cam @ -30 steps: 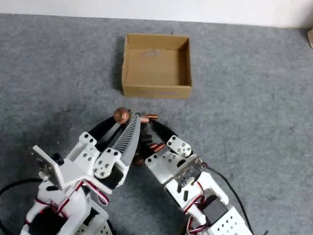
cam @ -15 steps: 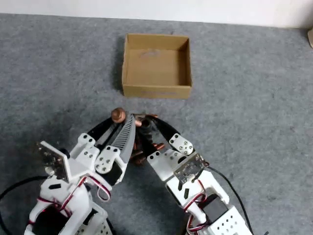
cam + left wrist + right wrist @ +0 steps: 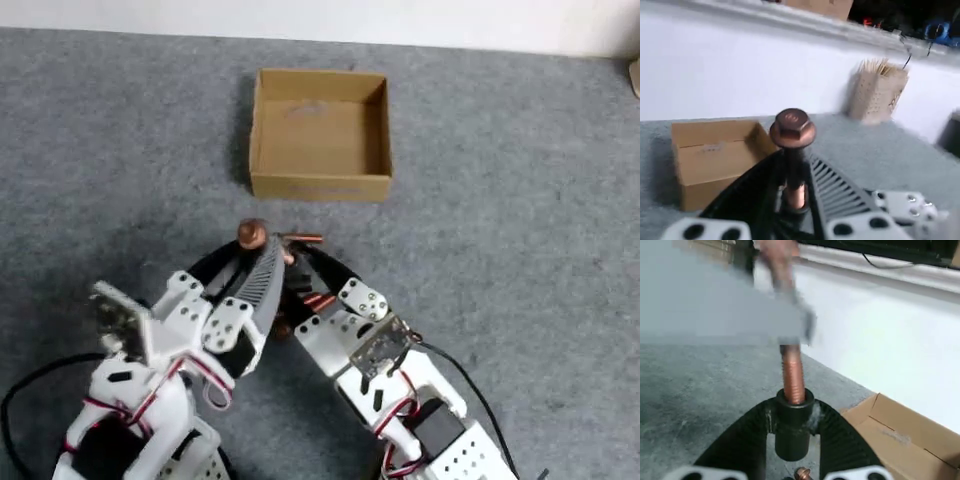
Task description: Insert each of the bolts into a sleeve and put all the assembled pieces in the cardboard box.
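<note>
Near the cardboard box [image 3: 320,135], my left claw [image 3: 791,192] grips a bolt [image 3: 792,132], its tip inside the sleeve [image 3: 791,440] my right claw [image 3: 792,416] clamps.

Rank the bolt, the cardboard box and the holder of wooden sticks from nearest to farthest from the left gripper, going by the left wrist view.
1. bolt: clamped upright in the left gripper itself.
2. cardboard box: on the carpet just beyond the gripper, off to one side.
3. holder of wooden sticks: farthest, back against the wall.
</note>
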{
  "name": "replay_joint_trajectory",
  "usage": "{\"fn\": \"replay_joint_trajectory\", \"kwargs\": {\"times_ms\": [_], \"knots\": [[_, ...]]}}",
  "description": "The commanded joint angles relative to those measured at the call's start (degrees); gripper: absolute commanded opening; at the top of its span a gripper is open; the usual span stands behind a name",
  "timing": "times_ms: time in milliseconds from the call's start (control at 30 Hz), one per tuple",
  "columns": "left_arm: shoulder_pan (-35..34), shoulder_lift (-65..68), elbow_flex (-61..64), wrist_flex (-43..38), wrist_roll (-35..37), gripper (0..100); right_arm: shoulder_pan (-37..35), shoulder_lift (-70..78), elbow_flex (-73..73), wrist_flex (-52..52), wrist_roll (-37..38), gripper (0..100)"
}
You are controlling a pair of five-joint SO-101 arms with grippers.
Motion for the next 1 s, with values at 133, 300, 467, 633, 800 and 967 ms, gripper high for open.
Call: {"fn": "replay_joint_trajectory", "kwargs": {"times_ms": [133,300,467,633,800,967], "knots": [[1.4,-0.4,1.5,-0.7,0.5,1,-1.3,-1.1,8.0,0.0,-0.4,0.5],[1.4,-0.4,2.4,-0.4,0.4,1,-1.2,-1.3,8.0,-0.1,-0.2,0.5],[1.4,-0.4,8.2,-0.5,-1.2,1,-1.2,-1.1,8.0,0.0,-0.3,0.5],[0.3,-0.6,9.5,-0.5,-4.7,1,-0.6,-1.2,8.0,0.0,-0.4,0.5],[0.4,-0.6,9.1,-0.6,-6.1,6,-0.4,-1.2,8.0,0.0,-0.4,0.5],[0.4,-0.4,9.6,-0.4,-6.1,42,-0.3,-1.2,8.0,0.0,-0.4,0.5]]}}
